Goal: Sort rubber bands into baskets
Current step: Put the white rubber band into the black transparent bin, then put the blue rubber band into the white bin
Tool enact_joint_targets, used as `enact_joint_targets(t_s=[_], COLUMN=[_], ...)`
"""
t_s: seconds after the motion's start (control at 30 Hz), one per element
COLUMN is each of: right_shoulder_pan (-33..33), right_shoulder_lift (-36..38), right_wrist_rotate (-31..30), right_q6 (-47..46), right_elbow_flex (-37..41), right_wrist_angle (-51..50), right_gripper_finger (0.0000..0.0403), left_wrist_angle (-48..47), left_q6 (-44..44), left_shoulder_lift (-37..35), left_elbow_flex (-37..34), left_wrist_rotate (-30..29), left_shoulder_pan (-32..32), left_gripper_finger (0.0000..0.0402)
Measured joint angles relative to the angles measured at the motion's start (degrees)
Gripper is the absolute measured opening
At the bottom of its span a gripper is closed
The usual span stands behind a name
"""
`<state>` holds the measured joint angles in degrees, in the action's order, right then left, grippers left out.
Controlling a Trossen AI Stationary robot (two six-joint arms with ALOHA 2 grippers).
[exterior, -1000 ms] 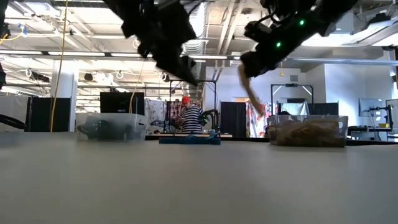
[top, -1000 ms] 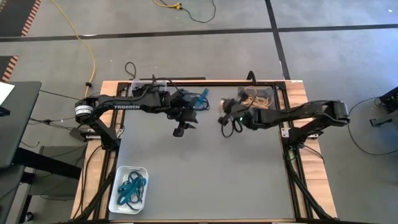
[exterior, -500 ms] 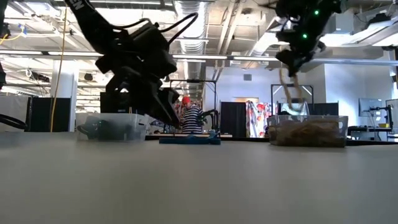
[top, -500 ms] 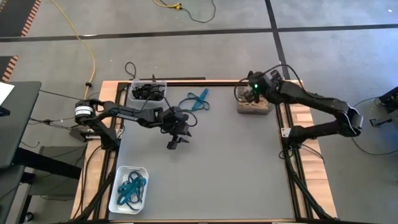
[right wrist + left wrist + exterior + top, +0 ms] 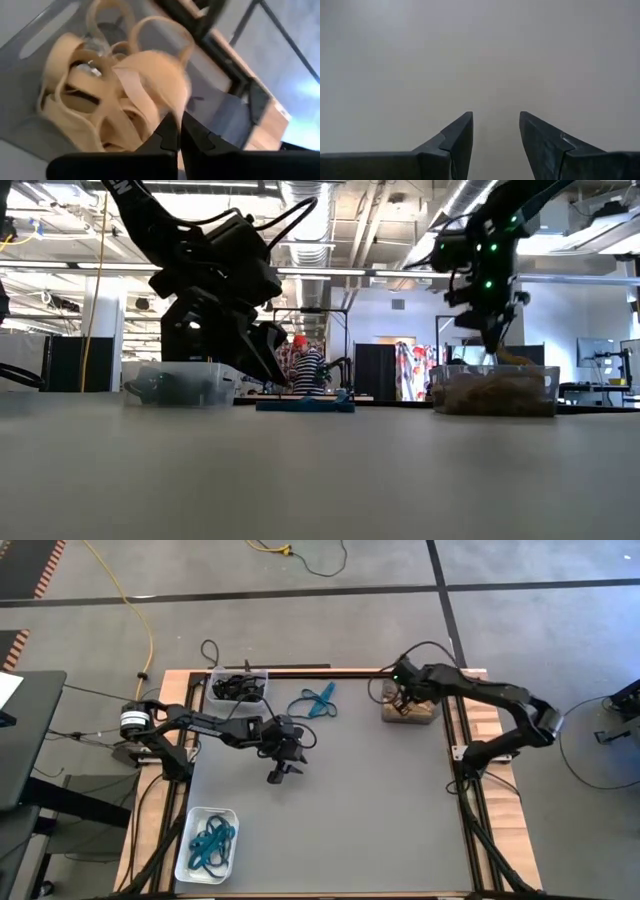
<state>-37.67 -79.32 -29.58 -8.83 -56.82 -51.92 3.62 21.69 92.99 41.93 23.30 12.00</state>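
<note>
1. At the far right corner of the table [image 5: 330,830], the right gripper [image 5: 403,698] hangs over the clear basket [image 5: 408,712]; the right wrist view alone shows its fingers [image 5: 167,135] pressed together on a tan rubber band [image 5: 150,70] above the heap of tan bands [image 5: 80,105] in that basket.
2. From the low view the same basket looks clear-walled and brown with bands, with the gripper just above its rim.
3. Near the table's middle, toward the far edge, the left gripper [image 5: 277,771] hovers; its wrist view shows the jaws apart with nothing between them, only bare grey surface.
4. The high and low views show the teal bands [image 5: 317,702] lying loose near the far edge, between the two far baskets.
5. The clear basket [image 5: 238,686] at the far left holds black bands.
6. The white basket [image 5: 206,843] at the near left corner holds teal bands.
</note>
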Motion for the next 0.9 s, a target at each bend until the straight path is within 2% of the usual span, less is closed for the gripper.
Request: enact_joint_targets(t_s=[0.1,0.2,0.37,0.6,0.73,0.9], right_shoulder_pan=[0.88,2.03,4.35,8.85,13.69,22.88], right_shoulder_lift=[-2.72,-4.34,-3.44,2.22,5.44,6.38], right_wrist_rotate=[1.09,1.24,2.79,2.84,2.74,-0.25], right_q6=[-0.05,0.07,0.69,-2.03,-5.97,-8.21], right_elbow_flex=[0.04,0.04,0.04,0.04,0.04,0.08], right_wrist_angle=[1.12,2.85,6.35,7.76,9.69,19.9], right_gripper_finger=[0.0043,0.0071,0.0148,0.0256,0.0278,0.0281], left_wrist_angle=[-0.04,-0.3,-0.58,-0.63,-0.22,1.37], left_q6=[-0.02,-0.04,-0.08,0.35,0.52,1.58], left_shoulder_lift=[0.0,0.0,0.0,0.0,0.0,0.0], left_elbow_flex=[0.0,0.0,0.0,0.02,0.02,0.04], left_wrist_rotate=[-0.01,-0.03,-0.03,-0.12,-1.61,-5.76], left_shoulder_pan=[0.01,0.01,0.01,0.01,0.03,0.49], left_gripper_finger=[0.0151,0.0151,0.0151,0.0151,0.0151,0.0151])
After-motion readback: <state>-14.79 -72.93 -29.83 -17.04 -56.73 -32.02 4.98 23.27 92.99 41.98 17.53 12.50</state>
